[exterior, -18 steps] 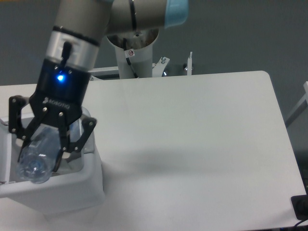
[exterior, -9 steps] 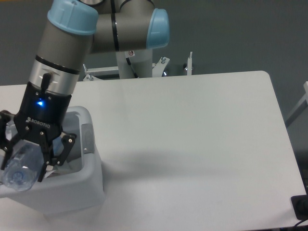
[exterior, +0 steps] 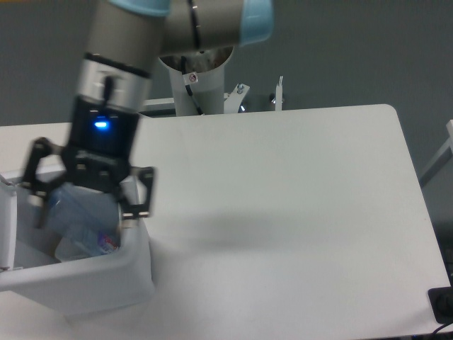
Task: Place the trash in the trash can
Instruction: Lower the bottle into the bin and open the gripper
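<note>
The white trash can stands at the table's front left corner, partly cut off by the frame edge. The clear bluish bottle lies inside it, its small label facing up. My gripper hangs just above the can's opening. Its jaws are spread wide, with one finger on the left and one on the right, and neither touches the bottle. The plastic wrapper does not show; it is hidden or out of view.
The arm's base post and small metal brackets stand at the table's back edge. The white table ends at the right with a rounded corner. A black object sits off the table at bottom right.
The jaws have opened wide and let go of the bottle, which now lies in the trash can. The gripper has barely moved.
</note>
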Robot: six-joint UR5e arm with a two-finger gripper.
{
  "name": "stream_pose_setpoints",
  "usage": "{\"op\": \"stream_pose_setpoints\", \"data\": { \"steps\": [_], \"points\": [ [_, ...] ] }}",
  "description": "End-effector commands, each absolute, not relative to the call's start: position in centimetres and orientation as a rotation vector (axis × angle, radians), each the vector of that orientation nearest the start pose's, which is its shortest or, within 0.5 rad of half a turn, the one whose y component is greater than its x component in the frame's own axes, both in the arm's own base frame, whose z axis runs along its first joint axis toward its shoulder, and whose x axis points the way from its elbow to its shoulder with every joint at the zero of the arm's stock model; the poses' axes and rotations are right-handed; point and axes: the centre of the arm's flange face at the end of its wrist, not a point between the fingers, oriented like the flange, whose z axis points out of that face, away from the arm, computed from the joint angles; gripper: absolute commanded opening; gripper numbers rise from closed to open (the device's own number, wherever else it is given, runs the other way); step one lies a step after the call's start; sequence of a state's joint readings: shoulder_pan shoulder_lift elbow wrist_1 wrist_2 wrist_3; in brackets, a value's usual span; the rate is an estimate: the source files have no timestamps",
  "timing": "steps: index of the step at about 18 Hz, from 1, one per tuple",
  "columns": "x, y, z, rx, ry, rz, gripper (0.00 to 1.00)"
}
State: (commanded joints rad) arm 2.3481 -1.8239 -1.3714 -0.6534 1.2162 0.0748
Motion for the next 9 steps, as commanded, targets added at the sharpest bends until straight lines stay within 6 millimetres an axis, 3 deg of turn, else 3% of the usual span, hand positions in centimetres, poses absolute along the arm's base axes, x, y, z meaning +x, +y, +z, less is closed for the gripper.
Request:
{"op": "stream_pose_setpoints", "data": {
  "steps": [1, 4, 6, 7, 9],
  "points": [
    [-34.6, 55.6, 56.3, -2.166, -0.578, 0.121, 1.0],
    [-37.9, 52.8, 54.8, -2.32, -0.5, 0.312, 1.0],
    [-38.0, 51.1, 54.9, -2.435, -0.436, 0.503, 1.0],
    [-38.2, 50.2, 54.0, -2.514, -0.42, 0.616, 1.0],
    [-38.0, 49.9, 53.1, -2.564, -0.396, 0.675, 1.0]
  ]
}}
